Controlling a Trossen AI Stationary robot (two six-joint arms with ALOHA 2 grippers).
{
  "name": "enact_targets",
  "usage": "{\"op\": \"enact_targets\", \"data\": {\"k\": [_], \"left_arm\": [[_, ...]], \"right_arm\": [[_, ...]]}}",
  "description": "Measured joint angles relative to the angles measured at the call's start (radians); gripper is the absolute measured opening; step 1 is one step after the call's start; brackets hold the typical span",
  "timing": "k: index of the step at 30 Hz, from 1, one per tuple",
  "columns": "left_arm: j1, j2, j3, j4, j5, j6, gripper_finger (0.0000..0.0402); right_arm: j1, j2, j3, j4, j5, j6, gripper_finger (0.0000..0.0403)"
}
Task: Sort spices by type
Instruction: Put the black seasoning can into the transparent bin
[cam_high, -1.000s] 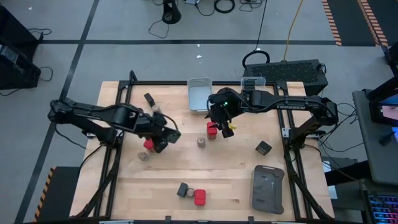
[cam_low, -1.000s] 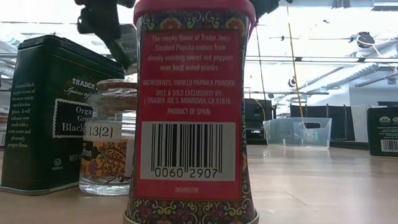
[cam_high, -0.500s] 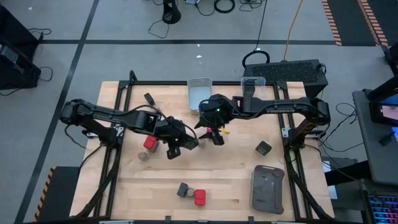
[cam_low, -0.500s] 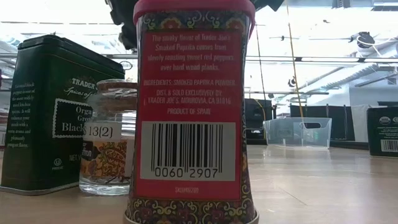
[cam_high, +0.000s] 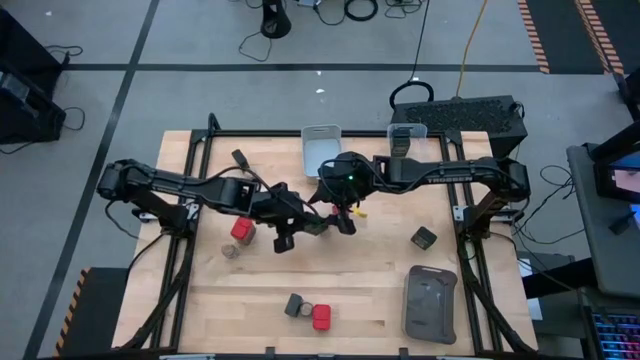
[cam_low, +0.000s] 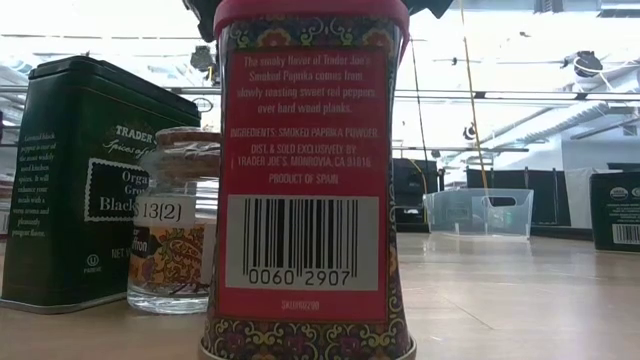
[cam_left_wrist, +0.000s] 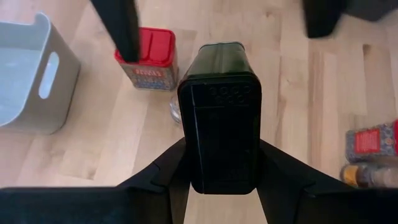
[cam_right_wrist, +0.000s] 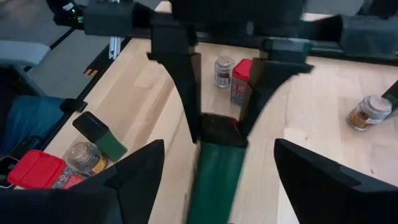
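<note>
Above mid-table, your left gripper (cam_left_wrist: 219, 163) is clamping a dark green spice tin (cam_left_wrist: 219, 112) by its flat sides (rigid, light, probably slick); your right gripper (cam_right_wrist: 214, 165) is spreading wide beside it.

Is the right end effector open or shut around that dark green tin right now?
Open. In the right wrist view its fingers stand wide apart from the dark green tin, which the left end effector grips.

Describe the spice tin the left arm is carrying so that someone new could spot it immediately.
Look mid-table, just in front of the grey plastic bin, where the two arms meet. There the left gripper holds a dark green rectangular metal tin between its jaws. Unlike the red-capped spice jar beneath, it is off the table.
</note>
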Motion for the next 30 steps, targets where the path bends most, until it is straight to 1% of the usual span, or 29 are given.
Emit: {"op": "enact_targets", "data": {"k": [4,7,14,18,24,30], "left_arm": [[0.015,0.002,0.000,0.029,-0.002,0.022,0.0153],[0.022,0.001,0.000,0.065,-0.002,0.026,0.0153],[0.025,0.001,0.000,0.079,-0.002,0.044,0.0154],[0.028,0.001,0.000,0.088,-0.008,0.044,0.0154],[0.030,0.001,0.000,0.094,-0.025,0.044,0.0154],[0.030,0.001,0.000,0.103,-0.026,0.044,0.0154]], "right_arm": [[0.000,0.005,0.000,0.009,0.013,0.028,0.0282],[0.000,0.013,0.000,0.008,0.057,0.037,0.0278],[0.000,0.021,-0.001,0.006,0.058,0.040,0.0276],[0.000,0.022,-0.001,0.002,0.059,0.041,0.0269],[0.000,0.022,-0.001,0.003,0.063,0.041,0.0242],[-0.001,0.022,-0.001,0.003,0.063,0.040,0.0196]]}}
